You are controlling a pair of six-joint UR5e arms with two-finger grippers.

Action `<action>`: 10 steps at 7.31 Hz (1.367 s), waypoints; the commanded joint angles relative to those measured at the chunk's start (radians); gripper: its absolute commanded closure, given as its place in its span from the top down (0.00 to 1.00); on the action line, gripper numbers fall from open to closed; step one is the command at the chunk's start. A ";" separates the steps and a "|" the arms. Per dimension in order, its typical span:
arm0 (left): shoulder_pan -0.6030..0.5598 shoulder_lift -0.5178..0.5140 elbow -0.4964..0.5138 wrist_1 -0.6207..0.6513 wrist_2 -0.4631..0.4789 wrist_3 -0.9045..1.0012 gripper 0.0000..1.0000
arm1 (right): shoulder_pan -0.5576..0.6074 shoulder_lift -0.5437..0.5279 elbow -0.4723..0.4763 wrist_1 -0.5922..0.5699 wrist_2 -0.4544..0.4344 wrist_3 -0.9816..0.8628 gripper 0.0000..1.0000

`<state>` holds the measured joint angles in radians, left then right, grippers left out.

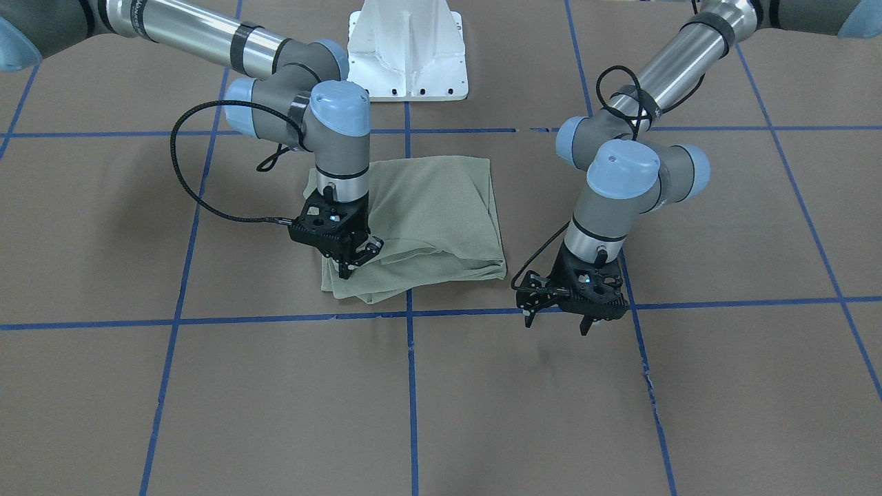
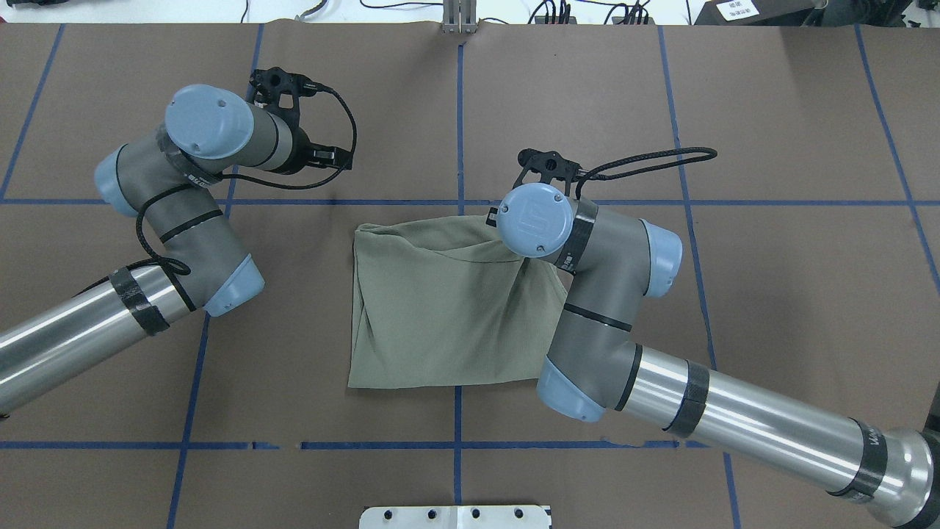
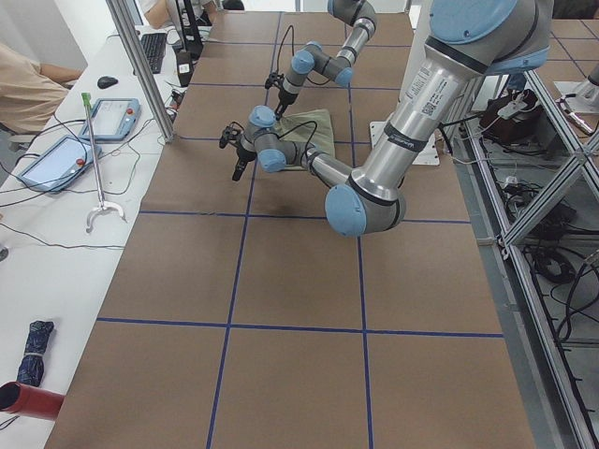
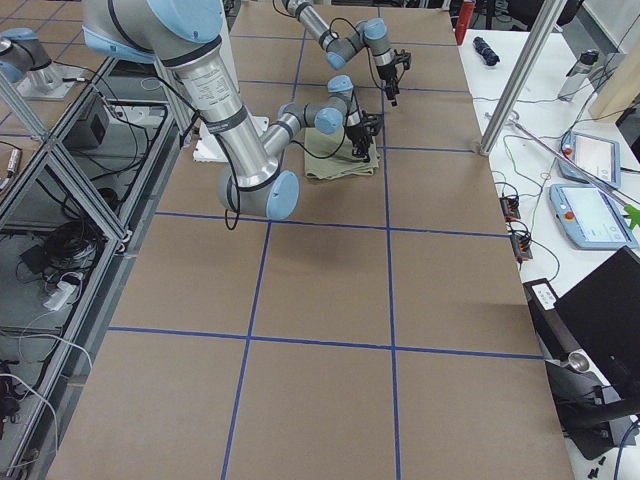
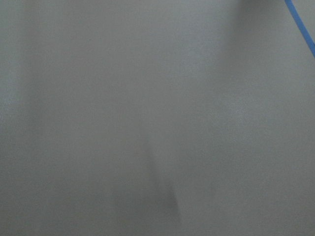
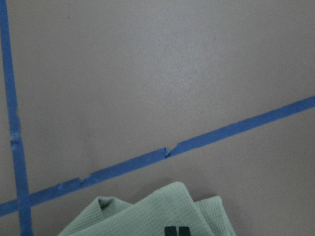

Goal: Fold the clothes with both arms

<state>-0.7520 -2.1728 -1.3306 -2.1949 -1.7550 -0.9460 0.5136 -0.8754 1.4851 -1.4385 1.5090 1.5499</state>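
Shirt (image 1: 441, 207) of sage-green waffle knit, a rumpled rectangle on brown table (image 1: 207, 386)

Sage-green shirt (image 2: 440, 316) lies folded, roughly rectangular, one corner rumpled

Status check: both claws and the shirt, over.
Left claw open, off the shirt, above table. Right claw shut on a shirt corner. Shirt folded, slightly bunched. Nothing seen in the way.
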 commanded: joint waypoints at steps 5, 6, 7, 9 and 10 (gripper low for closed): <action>0.000 0.005 -0.027 -0.003 -0.012 -0.001 1.00 | 0.057 0.027 -0.048 0.004 -0.014 -0.181 1.00; -0.001 0.046 -0.088 0.009 -0.056 0.003 1.00 | 0.110 0.026 -0.048 0.000 0.094 -0.288 1.00; -0.016 0.107 -0.163 0.038 -0.093 0.045 1.00 | 0.178 0.013 -0.046 -0.002 0.222 -0.398 1.00; -0.094 0.192 -0.354 0.233 -0.121 0.267 1.00 | 0.325 -0.038 -0.025 -0.051 0.392 -0.630 1.00; -0.175 0.264 -0.440 0.292 -0.194 0.392 1.00 | 0.401 -0.103 0.041 -0.127 0.420 -0.800 1.00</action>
<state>-0.8455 -1.9894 -1.6563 -1.9940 -1.8833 -0.7020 0.8191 -0.9143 1.4691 -1.4918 1.8627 0.9436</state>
